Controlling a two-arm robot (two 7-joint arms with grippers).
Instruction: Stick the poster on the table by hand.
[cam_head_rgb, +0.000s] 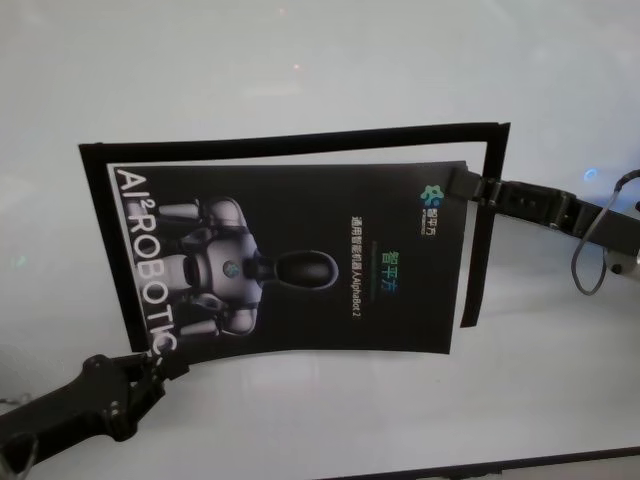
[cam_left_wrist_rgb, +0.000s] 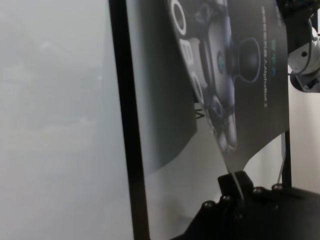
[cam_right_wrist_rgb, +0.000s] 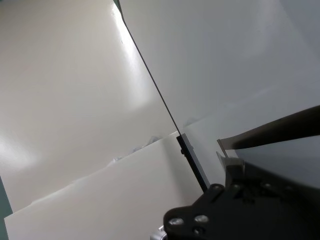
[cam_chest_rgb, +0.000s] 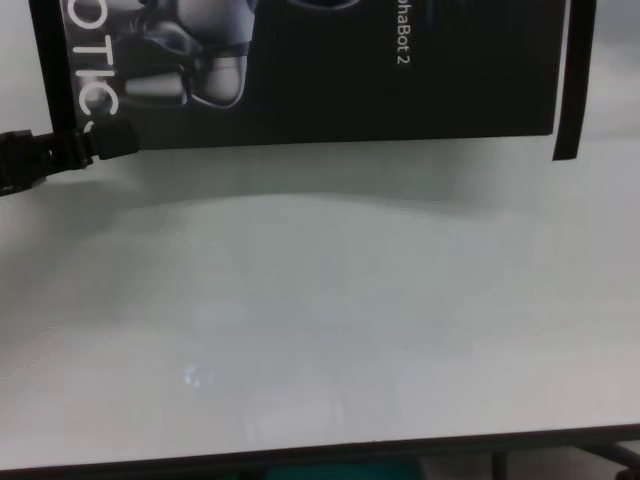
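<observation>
The poster (cam_head_rgb: 320, 200), black with a silver-white robot and white lettering, is held over the white table (cam_head_rgb: 300, 70), and its near edge bows slightly. My left gripper (cam_head_rgb: 165, 362) is shut on its near left corner, by the "ROBOTIC" lettering. At the far right corner my right gripper (cam_head_rgb: 472, 186) is shut on the sheet. The left wrist view shows the poster (cam_left_wrist_rgb: 250, 75) raised off the table, with a shadow under it and the left gripper (cam_left_wrist_rgb: 235, 184) pinching its tip. In the chest view the left gripper (cam_chest_rgb: 100, 140) grips the poster (cam_chest_rgb: 330, 70) at its lower left corner.
Narrow black strips lie on the table around the poster: one along the far side (cam_head_rgb: 300, 140), one on the left (cam_head_rgb: 100, 230) and one on the right (cam_head_rgb: 483, 240). Bare tabletop (cam_chest_rgb: 320, 300) runs to the dark front edge (cam_chest_rgb: 320, 455). A cable loop (cam_head_rgb: 590, 250) hangs from the right arm.
</observation>
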